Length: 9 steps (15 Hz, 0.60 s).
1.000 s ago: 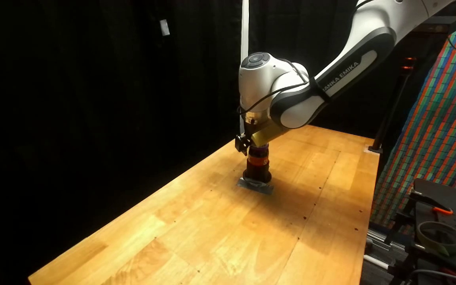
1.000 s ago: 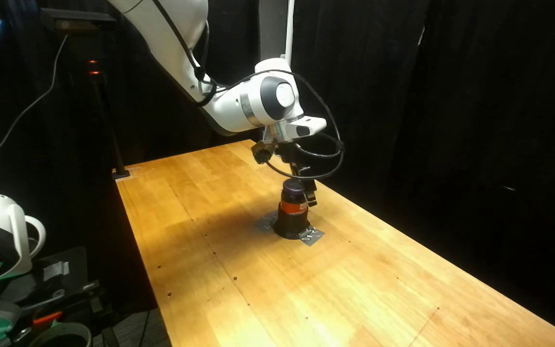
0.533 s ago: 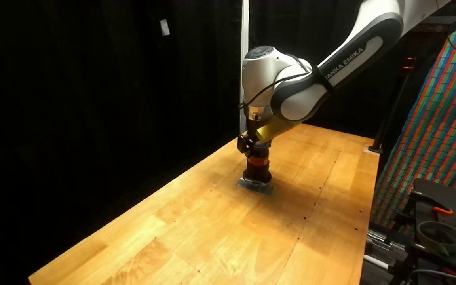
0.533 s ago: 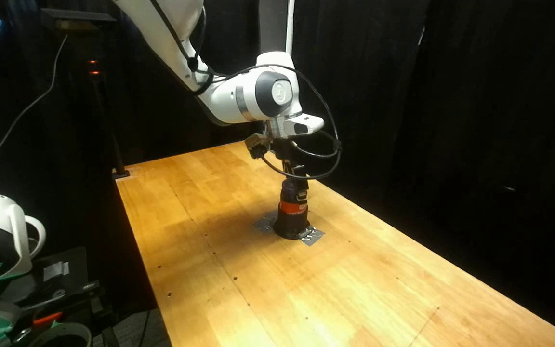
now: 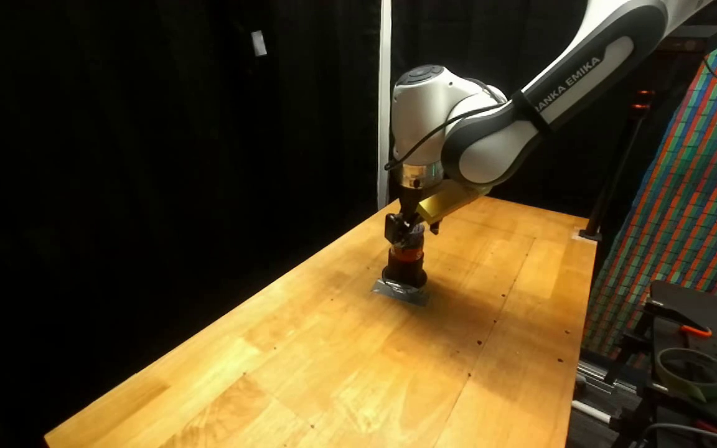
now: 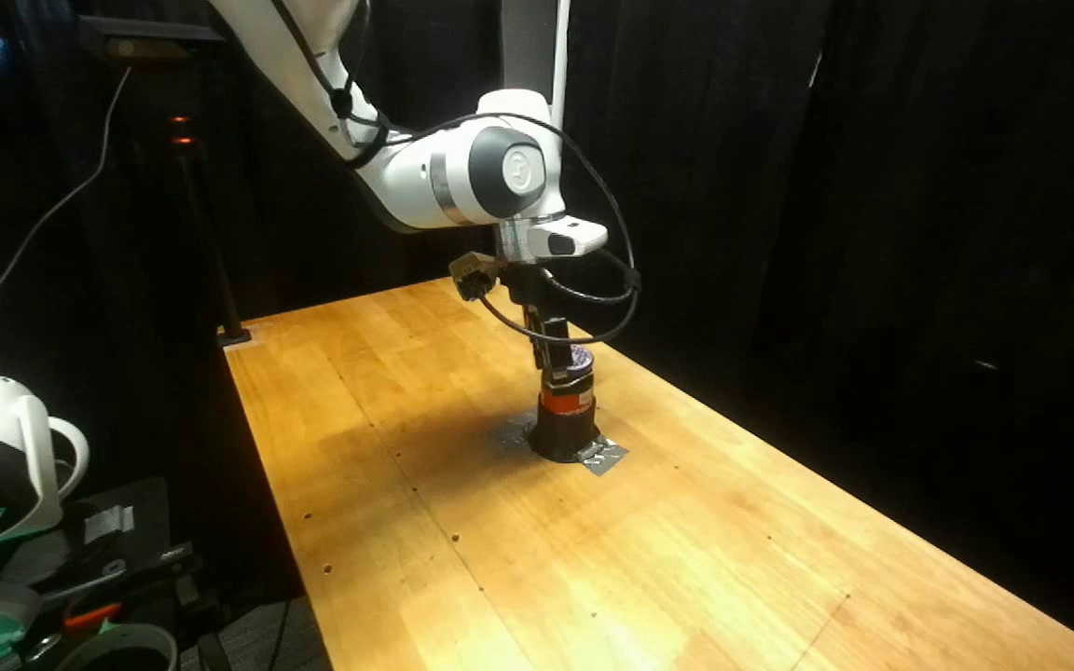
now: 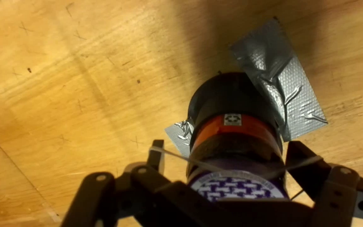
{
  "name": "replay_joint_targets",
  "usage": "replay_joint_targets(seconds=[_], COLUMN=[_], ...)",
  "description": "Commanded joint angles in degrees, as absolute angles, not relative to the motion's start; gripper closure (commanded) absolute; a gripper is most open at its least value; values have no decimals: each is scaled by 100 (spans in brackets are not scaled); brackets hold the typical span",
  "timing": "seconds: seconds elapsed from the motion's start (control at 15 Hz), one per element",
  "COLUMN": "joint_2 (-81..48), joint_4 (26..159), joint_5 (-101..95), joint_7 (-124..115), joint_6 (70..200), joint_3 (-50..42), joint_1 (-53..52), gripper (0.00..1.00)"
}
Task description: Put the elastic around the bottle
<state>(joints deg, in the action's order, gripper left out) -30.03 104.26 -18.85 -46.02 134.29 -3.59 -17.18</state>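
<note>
The bottle [image 5: 407, 254] stands upright on the table, also visible in an exterior view [image 6: 567, 401], with an orange band and a purple-and-white lid. Its lower part sits in a black holder [image 6: 560, 438] taped down. My gripper [image 7: 227, 149] is open, one finger on each side of the bottle's upper part; in both exterior views it [image 5: 417, 231] [image 6: 551, 359] is low at the lid. A thin pale elastic [image 7: 176, 154] is stretched between the two fingers and crosses the bottle in front of the lid. Its other strand is mostly hidden; I cannot tell whether it touches the bottle.
Grey tape strips [image 7: 295, 101] hold the holder to the wooden table [image 5: 346, 361]. A black cable [image 6: 635, 280] loops beside the wrist. A cart with a tape roll [image 5: 691, 373] stands beside the table. A dark post [image 5: 613, 168] rises at the table's far corner.
My gripper has moved sideways across the bottle's top, rightward in an exterior view and leftward in an exterior view from another place, with the arm slightly higher. The bottle has not moved.
</note>
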Motion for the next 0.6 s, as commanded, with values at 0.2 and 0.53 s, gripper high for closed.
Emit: replay_joint_targets(seconds=[0.2, 0.53], joint_2=[-2323, -1787], joint_4=[11349, 12145], joint_5=[-1804, -2101], joint_7=[-4532, -4828], joint_6=[13522, 14159], joint_3=[-253, -328], joint_1=[-1670, -1751], gripper=[0, 50])
